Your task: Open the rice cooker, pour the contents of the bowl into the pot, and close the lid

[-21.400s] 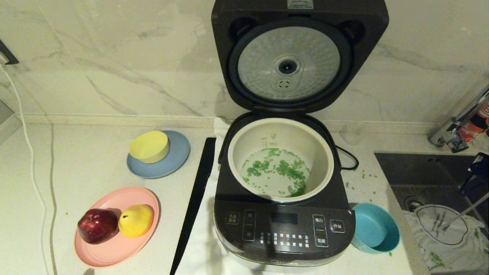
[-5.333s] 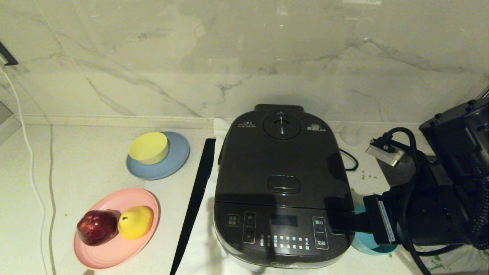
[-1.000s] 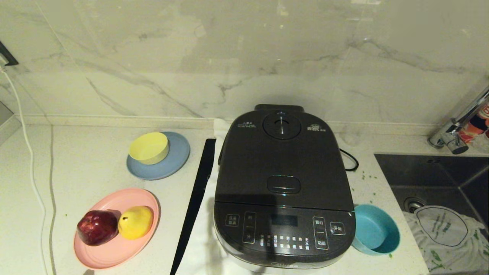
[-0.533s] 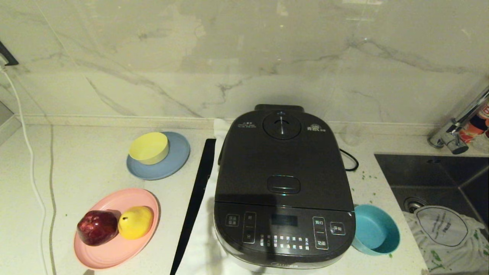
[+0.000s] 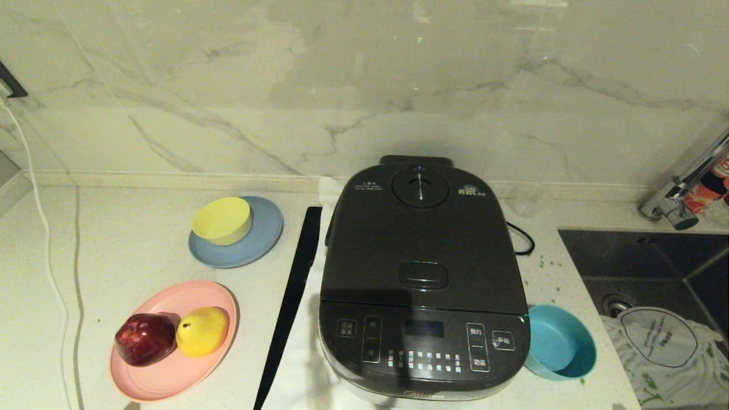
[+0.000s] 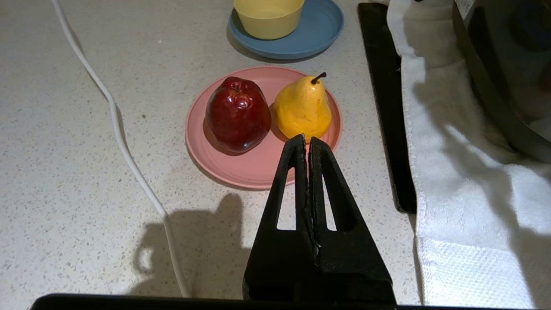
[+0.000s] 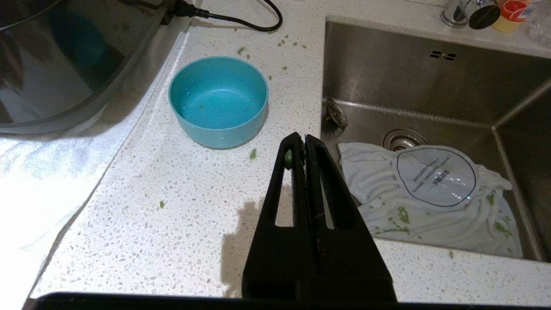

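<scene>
Rice cooker (image 5: 421, 273) lid (image 5: 420, 239) down; teal bowl (image 7: 218, 101) emptied; left gripper (image 6: 306, 140), right gripper (image 7: 299, 137) pressed together, empty. Task apparently complete.

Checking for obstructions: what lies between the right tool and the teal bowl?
In the right wrist view, only bare speckled counter with one green bit lies between the shut right tool and the teal bowl.

Pale marble wall (image 5: 228, 85) with grey veins, speckled white counter (image 5: 131, 250), steel sink (image 5: 649, 256) set in at right, chrome tap (image 5: 678, 199) behind it, dim warm light, soft shadows
</scene>
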Available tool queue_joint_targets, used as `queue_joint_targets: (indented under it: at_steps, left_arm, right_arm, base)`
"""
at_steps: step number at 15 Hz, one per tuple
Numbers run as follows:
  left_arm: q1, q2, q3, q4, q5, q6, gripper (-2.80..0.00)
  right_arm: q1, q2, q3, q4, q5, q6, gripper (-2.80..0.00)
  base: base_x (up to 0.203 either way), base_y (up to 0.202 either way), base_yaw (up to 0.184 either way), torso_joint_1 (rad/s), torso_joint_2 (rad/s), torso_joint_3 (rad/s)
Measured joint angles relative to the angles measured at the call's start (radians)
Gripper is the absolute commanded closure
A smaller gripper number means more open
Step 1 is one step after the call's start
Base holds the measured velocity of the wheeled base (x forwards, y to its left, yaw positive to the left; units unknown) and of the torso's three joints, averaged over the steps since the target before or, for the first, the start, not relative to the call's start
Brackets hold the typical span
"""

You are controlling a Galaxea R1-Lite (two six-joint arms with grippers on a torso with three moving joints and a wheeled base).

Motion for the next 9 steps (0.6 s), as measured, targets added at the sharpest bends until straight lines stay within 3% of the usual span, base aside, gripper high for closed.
queue_joint_targets:
  at_steps: [9]
  left_arm:
    - [0.0, 0.0, 0.0, 0.0, 0.0, 0.0, 0.0]
  right_arm:
    - [0.0, 0.0, 0.0, 0.0, 0.002, 0.0, 0.0]
  base:
    - [0.0, 0.0, 0.0, 0.0, 0.0, 0.0]
